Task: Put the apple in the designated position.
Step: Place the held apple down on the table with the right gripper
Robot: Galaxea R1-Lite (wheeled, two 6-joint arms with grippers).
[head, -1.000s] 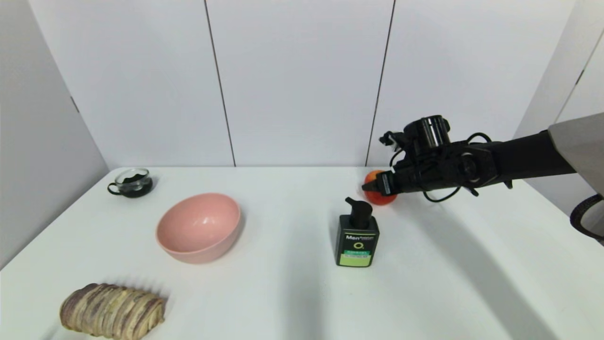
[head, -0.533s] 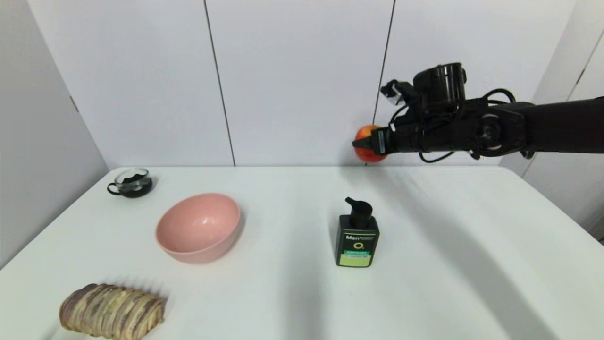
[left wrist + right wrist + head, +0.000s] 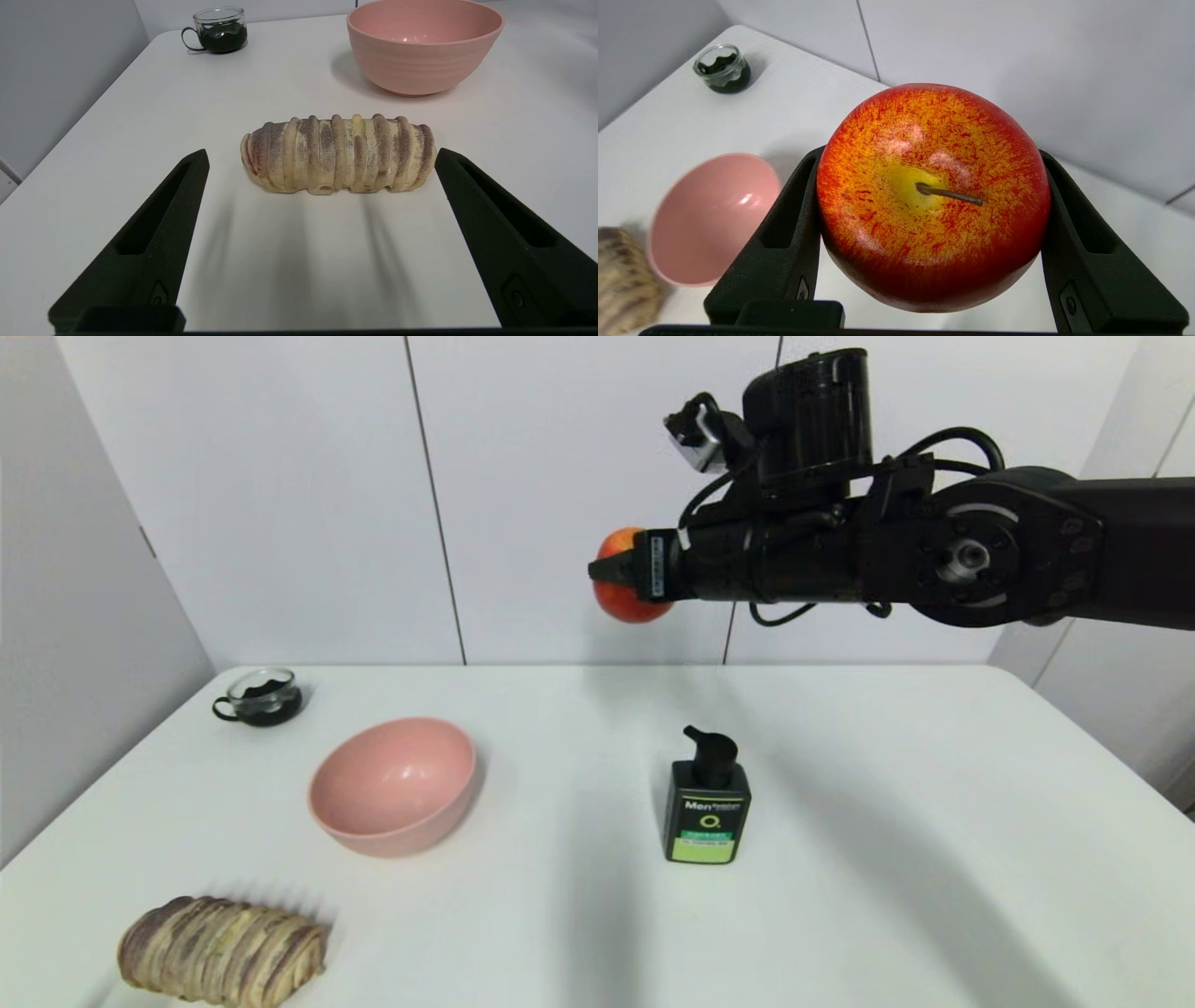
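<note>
White-panelled walls back the counter [image 3: 840, 784]: head view, right gripper [image 3: 624, 571] carries the apple [image 3: 624, 599] aloft; left wrist, left gripper [image 3: 322, 158] jaws parted, empty; right wrist, jaws clamp the glossy, seemingly rigid, slip-prone apple's [image 3: 931, 196] widest girth.

**Apple lifted off the table and carried left**

A second ago your right gripper [image 3: 624, 571] had the apple [image 3: 627, 602] resting on the table [image 3: 934, 821] at the far right, just behind the pump bottle [image 3: 707, 803]. Half a second ago the apple was already off the surface, in front of the back wall. Now you have raised it higher and swung it further to the robot's left, well above the table, the fingers [image 3: 784, 242] clamped on both its sides.
</note>
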